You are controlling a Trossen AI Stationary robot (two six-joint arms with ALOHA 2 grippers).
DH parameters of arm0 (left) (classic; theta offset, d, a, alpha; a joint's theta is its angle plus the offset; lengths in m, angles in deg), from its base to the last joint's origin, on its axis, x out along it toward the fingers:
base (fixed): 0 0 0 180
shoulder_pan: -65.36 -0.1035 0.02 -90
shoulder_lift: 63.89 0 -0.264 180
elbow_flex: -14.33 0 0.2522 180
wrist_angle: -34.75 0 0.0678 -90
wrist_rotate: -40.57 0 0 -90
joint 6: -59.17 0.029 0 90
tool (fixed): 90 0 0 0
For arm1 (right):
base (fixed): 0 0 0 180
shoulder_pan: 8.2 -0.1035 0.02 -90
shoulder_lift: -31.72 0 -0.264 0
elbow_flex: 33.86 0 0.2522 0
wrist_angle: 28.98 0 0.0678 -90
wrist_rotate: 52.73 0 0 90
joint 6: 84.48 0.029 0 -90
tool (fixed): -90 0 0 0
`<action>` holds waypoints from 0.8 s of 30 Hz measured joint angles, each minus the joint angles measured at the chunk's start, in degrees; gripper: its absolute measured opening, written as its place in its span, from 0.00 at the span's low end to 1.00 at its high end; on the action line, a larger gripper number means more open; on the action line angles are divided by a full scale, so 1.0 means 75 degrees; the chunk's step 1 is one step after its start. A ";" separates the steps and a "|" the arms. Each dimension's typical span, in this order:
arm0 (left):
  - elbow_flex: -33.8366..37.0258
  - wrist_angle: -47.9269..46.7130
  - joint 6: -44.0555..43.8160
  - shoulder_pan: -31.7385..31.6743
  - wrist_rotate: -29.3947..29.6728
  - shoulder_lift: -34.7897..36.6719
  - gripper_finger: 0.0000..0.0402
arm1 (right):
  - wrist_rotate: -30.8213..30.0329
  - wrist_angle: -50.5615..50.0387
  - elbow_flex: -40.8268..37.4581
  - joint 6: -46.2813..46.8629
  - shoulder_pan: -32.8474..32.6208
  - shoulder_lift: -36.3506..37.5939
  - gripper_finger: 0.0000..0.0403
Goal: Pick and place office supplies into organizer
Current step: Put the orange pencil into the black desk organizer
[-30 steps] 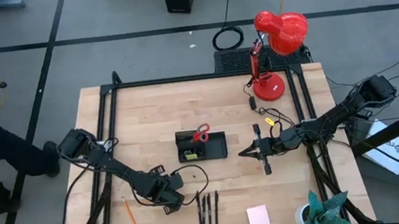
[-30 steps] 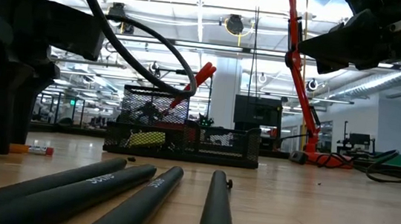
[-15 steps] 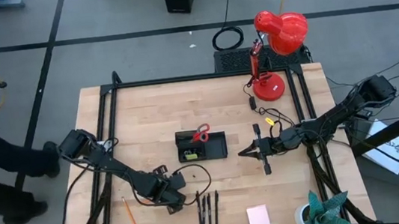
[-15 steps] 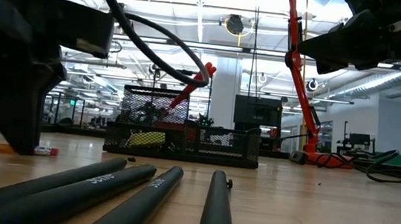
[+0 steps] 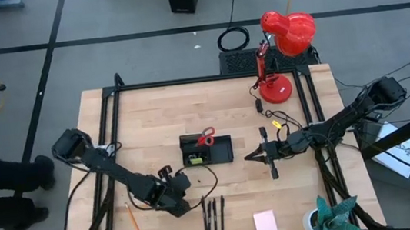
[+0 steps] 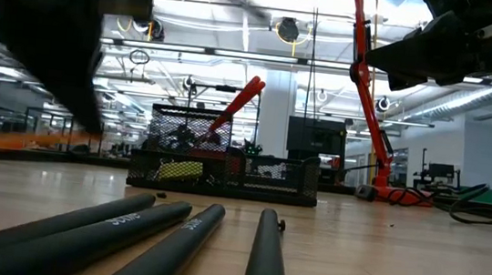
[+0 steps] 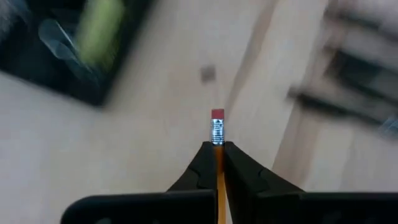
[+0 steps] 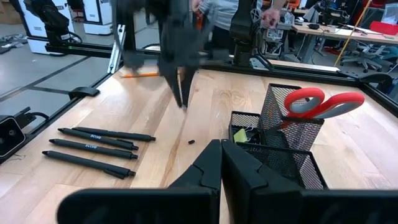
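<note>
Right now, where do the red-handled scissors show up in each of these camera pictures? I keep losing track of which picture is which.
High view: the red-handled scissors sit mid-table, in the organizer.
Low view: their red handles stick up above the mesh organizer, centre of the picture.
Left wrist view: scissors not visible; only a blurred dark shape that may be the organizer.
Right wrist view: handles at right, atop the organizer.
Shared landmark: the organizer itself.

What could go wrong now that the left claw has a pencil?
1. The left claw pinches the thin orange wooden pencil close to its red eraser end, so the long rest may swing or slip.
2. The black wire-mesh organizer already holds red-handled scissors, which could block the pencil.
3. The right claw waits nearby, shut.
</note>
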 joint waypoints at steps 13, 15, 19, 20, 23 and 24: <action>-0.0024 0.1583 0.2796 -0.0077 0.2113 0.1308 0.04 | 0.0000 0.0031 0.0000 0.0001 0.0002 0.0000 0.01; -0.0020 0.2187 0.3781 -0.0176 0.2149 0.1477 0.04 | 0.0001 0.0037 0.0000 0.0001 0.0003 0.0000 0.01; -0.0027 0.3377 0.5564 -0.0484 0.1965 0.1766 0.01 | 0.0001 0.0053 0.0000 0.0001 0.0003 0.0000 0.01; -0.0027 0.3679 0.5968 -0.0597 0.1804 0.1838 0.01 | 0.0001 0.0049 0.0000 0.0001 0.0003 0.0000 0.01; -0.0027 0.4203 0.7005 -0.0907 0.1310 0.2076 0.04 | 0.0001 0.0052 0.0000 0.0001 0.0003 0.0000 0.01; -0.0027 0.4361 0.7271 -0.1022 0.1128 0.2154 0.04 | 0.0001 0.0050 0.0000 0.0001 0.0003 0.0000 0.01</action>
